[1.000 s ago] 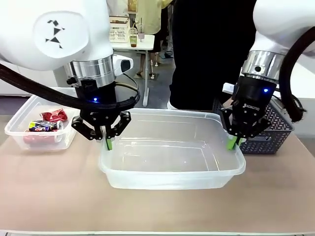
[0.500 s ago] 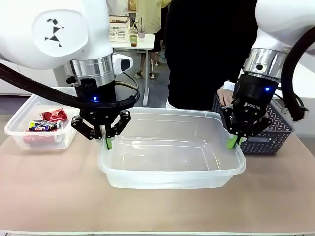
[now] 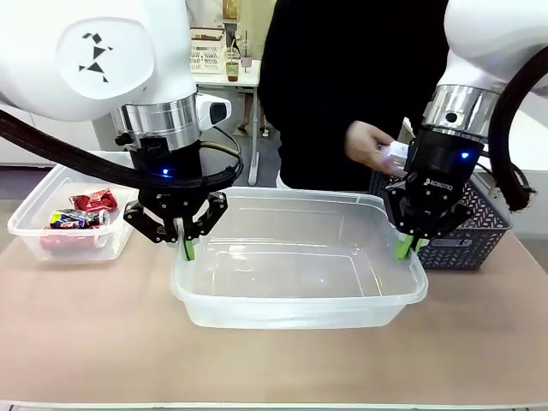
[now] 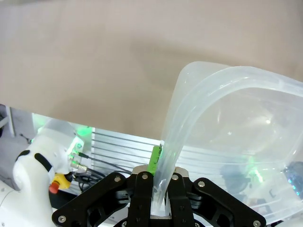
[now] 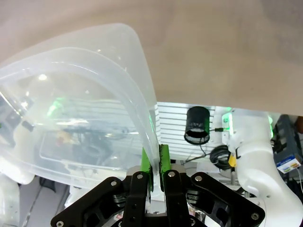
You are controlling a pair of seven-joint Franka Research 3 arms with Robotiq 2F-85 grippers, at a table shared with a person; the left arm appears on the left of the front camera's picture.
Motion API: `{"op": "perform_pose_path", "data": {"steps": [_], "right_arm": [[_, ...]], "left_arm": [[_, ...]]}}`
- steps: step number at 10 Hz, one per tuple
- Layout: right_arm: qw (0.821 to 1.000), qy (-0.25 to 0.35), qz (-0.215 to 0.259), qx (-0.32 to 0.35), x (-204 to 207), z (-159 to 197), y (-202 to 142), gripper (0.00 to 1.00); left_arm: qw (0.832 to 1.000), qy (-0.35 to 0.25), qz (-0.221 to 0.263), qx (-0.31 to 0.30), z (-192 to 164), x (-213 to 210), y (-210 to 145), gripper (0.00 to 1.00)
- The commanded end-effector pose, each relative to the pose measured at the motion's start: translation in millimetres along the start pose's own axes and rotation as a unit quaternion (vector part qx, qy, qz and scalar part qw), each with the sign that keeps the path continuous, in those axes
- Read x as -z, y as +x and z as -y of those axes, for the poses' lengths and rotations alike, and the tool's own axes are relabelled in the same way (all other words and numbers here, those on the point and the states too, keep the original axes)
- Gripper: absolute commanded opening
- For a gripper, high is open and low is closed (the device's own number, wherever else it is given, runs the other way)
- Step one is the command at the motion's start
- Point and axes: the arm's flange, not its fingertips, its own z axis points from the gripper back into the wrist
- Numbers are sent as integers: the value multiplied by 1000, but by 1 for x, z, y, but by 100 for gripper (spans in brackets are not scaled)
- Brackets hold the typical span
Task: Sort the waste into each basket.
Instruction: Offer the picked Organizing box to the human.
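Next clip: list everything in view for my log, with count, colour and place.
centre tub: 1, clear, mid-table, empty
left tub: 1, clear, table's left side
waste: a few pieces, red and multicoloured, inside the left tub
lattice basket: 1, dark blue-grey, table's right side
table: 1, tan
small pale item: 1, in the person's hand
person's hand: 1, above the basket
left gripper: black, green pads, shut on the centre tub's left rim
right gripper: same colours, shut on its right rim
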Motion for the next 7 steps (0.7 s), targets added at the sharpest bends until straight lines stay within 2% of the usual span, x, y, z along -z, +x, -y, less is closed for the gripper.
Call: {"op": "perform_pose_path", "data": {"steps": [1, 7], "right_arm": [[1000, 10, -4, 6, -2, -2, -3, 0], [1000, 10, -4, 6, -2, -2, -3, 0]], "left_arm": [[1000, -8, -1, -12, 1, -5, 0, 0], [1000, -8, -1, -12, 1, -5, 0, 0]]}}
